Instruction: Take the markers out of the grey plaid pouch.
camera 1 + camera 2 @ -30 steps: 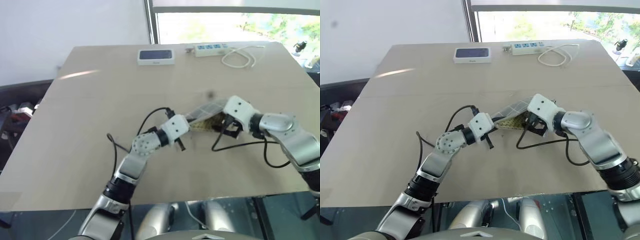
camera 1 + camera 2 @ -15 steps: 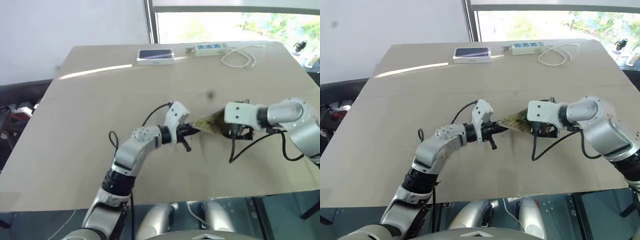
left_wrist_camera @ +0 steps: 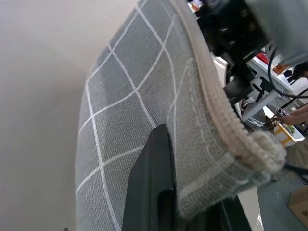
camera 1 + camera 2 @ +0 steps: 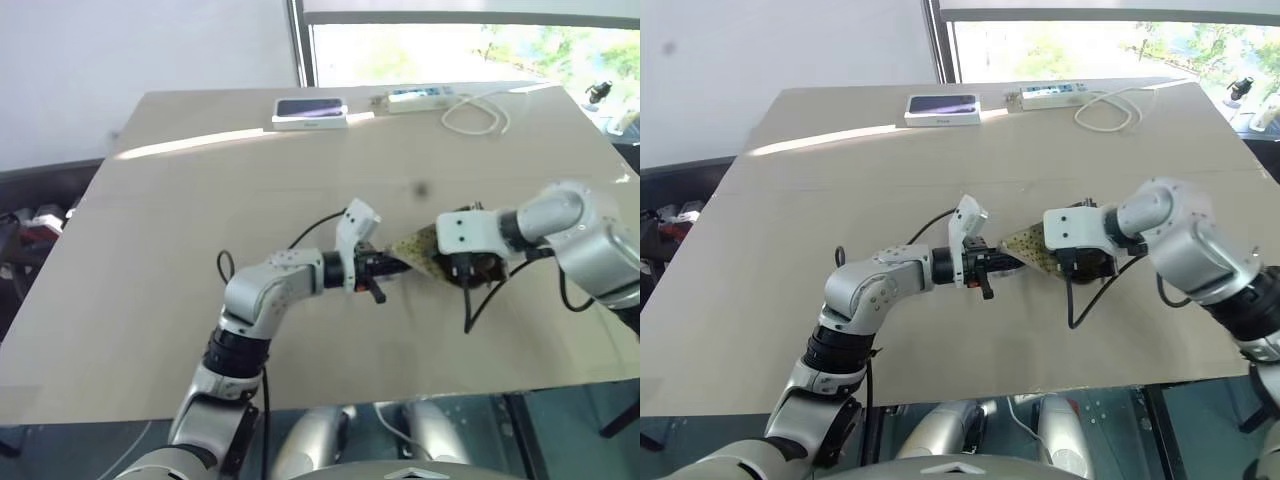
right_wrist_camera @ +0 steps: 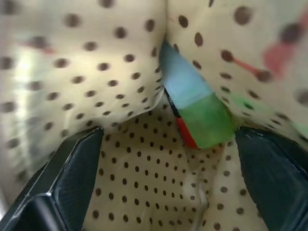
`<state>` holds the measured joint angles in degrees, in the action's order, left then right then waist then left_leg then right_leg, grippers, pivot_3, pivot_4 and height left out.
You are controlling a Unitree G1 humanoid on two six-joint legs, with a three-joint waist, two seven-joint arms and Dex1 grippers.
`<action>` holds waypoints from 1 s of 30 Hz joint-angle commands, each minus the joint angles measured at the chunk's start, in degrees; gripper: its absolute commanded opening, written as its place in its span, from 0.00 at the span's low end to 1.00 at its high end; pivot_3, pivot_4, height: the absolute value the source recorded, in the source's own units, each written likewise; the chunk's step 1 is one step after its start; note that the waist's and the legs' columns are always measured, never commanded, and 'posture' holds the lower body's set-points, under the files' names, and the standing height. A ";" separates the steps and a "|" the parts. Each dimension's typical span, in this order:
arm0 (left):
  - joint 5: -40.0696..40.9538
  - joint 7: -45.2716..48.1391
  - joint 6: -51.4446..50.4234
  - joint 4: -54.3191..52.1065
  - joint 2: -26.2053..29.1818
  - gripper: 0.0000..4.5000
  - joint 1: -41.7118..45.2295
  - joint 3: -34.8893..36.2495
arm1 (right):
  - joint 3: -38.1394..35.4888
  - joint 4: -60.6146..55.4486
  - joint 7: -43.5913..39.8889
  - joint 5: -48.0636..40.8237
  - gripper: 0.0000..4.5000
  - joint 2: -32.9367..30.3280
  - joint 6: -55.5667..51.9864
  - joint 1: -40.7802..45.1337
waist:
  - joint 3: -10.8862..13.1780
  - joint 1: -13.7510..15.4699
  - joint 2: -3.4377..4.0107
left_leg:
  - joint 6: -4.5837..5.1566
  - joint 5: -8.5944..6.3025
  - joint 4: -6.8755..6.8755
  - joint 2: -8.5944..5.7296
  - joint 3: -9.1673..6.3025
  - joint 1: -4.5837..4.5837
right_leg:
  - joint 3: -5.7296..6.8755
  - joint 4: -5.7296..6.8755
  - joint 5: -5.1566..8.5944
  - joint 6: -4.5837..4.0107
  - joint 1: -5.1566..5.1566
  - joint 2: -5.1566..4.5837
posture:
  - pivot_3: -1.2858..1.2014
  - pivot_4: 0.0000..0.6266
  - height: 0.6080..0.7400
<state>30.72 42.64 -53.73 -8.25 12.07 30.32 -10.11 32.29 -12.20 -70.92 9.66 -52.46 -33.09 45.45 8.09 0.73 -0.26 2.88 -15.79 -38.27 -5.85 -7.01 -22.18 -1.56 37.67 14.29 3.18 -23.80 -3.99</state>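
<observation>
— Left eye view: what is seen at the middle of the table [image 4: 170, 250]?

— The grey plaid pouch [image 4: 418, 247] is held up off the tabletop between the two arms. The left gripper [image 4: 392, 267] is clenched on its near corner — in the left wrist view one black finger [image 3: 151, 183] is pressed flat against the white-gridded fabric [image 3: 139, 101], just under the zipper edge.

— And the right gripper?

— The right gripper [image 4: 1087, 262] is set at the pouch's mouth, at three o'clock from the left one, with its jaws spread wide. In the right wrist view its two fingers [image 5: 72, 173] are seen well apart inside the dotted tan lining [image 5: 86, 72], and nothing is gripped between them.

— Where are the markers?

— The markers [image 5: 195, 113] are lodged deep in the pouch's fold, between the spread fingers; a green end and a strip of red are made out, with a pale blue part behind.

— Anything else on the table?

— At twelve o'clock, along the far edge, a white-edged box [image 4: 311, 112] and a power strip [image 4: 420, 97] with a coiled white cable [image 4: 480, 115] are seen.
</observation>
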 commanded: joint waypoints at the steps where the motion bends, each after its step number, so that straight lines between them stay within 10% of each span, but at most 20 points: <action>1: 1.77 1.36 1.11 -1.38 -0.92 0.00 1.09 -0.55 | 0.66 5.16 1.68 3.36 0.99 2.66 4.10 0.84 | 0.00 -0.03 -0.01 | 0.00 0.00 0.00 0.00 0.01 0.00 | 0.00 -0.02 0.00 0.00 0.01 0.00 | 0.52 0.24 1.00; 7: 1.40 1.51 1.91 -0.82 -0.83 0.00 1.20 -0.76 | 0.08 10.42 2.44 5.05 0.94 6.18 9.38 0.06 | 0.00 -0.33 -0.02 | -0.01 0.01 0.00 0.00 0.02 0.06 | -0.02 0.03 0.00 0.00 0.01 0.02 | 0.52 0.24 1.00; 15: 0.78 1.90 3.10 -0.79 0.49 0.00 0.45 -0.80 | -2.53 9.14 1.82 4.76 0.23 6.68 10.00 -1.49 | 0.00 -0.02 -0.02 | -0.01 0.01 -0.01 0.00 0.00 0.04 | 0.00 0.02 0.00 0.00 0.01 0.01 | 0.52 0.24 1.00; 30: -5.10 1.24 11.07 1.50 2.08 0.00 0.59 -4.10 | -8.80 -2.34 0.10 4.12 0.21 1.52 2.19 -6.21 | 0.01 0.04 -0.02 | -0.01 0.01 -0.01 -0.01 -0.03 0.00 | 0.01 -0.01 0.00 0.00 0.01 -0.01 | 0.52 0.24 1.00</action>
<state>27.27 44.36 -45.19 -6.65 14.22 30.56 -13.74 27.44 -10.71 -69.95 14.40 -49.23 -28.97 39.12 8.10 0.77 -0.28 2.87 -15.79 -38.28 -5.86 -7.03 -22.19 -1.55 37.66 14.29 3.18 -23.80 -3.99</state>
